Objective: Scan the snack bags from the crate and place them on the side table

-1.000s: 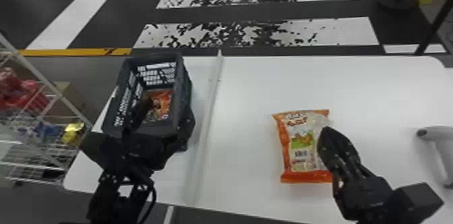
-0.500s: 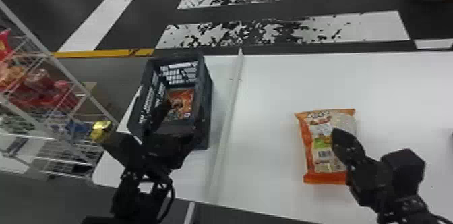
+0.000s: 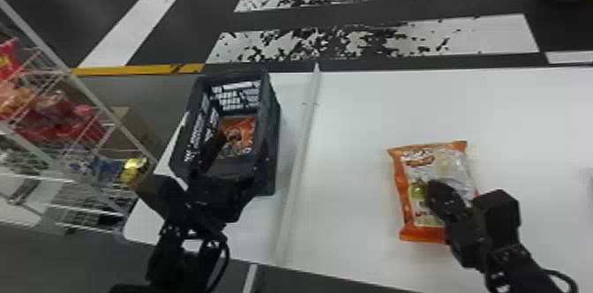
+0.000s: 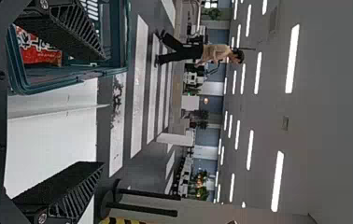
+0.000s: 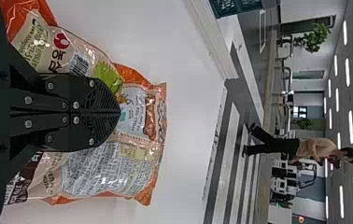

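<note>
One glossy, orange-edged snack bag (image 3: 450, 164) lies crinkled, left fingers (image 3: 211, 153) spread, right fingers (image 3: 444, 200) pressed together.

Wire rack (image 3: 95, 99) at head view's left, brown box (image 3: 128, 131) near it. Dark floor, worn white stripes (image 3: 476, 40), yellow line (image 3: 128, 69). Farther off: black posts (image 4: 149, 193), green plant (image 5: 317, 37), lit ceiling lights (image 4: 292, 58).

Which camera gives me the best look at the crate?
The head view: it shows most of the crate from above, with a snack bag inside. The left wrist view shows part of its rim and inside; the right wrist view shows just a piece.
</note>
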Robot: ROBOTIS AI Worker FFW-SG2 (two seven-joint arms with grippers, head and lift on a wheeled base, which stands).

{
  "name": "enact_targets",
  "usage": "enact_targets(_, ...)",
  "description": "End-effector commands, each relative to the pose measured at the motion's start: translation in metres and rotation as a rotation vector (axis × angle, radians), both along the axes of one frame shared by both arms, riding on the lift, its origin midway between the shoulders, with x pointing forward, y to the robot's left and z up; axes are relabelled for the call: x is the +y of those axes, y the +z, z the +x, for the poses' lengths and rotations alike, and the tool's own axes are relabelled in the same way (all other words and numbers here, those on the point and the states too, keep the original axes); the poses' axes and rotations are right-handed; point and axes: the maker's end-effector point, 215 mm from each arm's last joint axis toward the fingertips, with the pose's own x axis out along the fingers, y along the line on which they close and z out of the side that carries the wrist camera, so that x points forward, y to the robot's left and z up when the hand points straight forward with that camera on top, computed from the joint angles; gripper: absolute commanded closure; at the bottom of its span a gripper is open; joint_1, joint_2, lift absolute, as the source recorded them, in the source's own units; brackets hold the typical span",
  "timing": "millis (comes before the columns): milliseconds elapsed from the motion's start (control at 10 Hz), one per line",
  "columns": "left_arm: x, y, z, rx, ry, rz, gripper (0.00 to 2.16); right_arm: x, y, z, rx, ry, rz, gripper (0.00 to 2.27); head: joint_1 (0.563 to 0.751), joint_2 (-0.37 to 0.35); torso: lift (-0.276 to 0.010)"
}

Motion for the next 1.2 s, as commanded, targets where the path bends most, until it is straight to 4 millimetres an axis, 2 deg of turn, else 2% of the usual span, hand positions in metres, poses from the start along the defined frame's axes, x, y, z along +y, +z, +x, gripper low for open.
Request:
enact_targets(0,0.000,0.000,0.000,0.000,0.001,-0.001,0.08,0.001,0.001,0.000,-0.008,0.004,0.000,2.25,0.695,0.277,-0.081)
enact_targets(200,-0.001,0.001,0.001,-0.003,-0.003,-0.006,0.08,0.005,0.060,0.007,-0.087,0.000,0.037,2.25,0.695,0.278,-0.081)
enact_targets(300,-0.003,0.000,0.001,-0.002,-0.005,-0.008,0.08,0.016,0.074,0.003,-0.092,0.024,0.049,2.25,0.695,0.278,-0.081)
enact_targets(400,-0.003,0.001,0.001,-0.002,-0.006,-0.007,0.08,0.036,0.077,-0.004,-0.089,0.071,0.057,2.25,0.695,0.284,-0.081)
enact_targets(700,-0.002,0.002,0.002,-0.004,-0.008,-0.006,0.08,0.091,0.044,-0.020,-0.033,0.207,0.018,2.25,0.695,0.345,-0.081)
enact_targets(900,-0.003,0.001,0.001,-0.003,-0.012,-0.008,0.08,0.105,0.022,-0.016,-0.012,0.251,-0.037,2.25,0.695,0.350,-0.081)
enact_targets(1100,-0.002,0.001,0.001,-0.002,-0.012,-0.012,0.08,0.101,0.008,-0.009,-0.006,0.254,-0.112,2.25,0.695,0.350,-0.081)
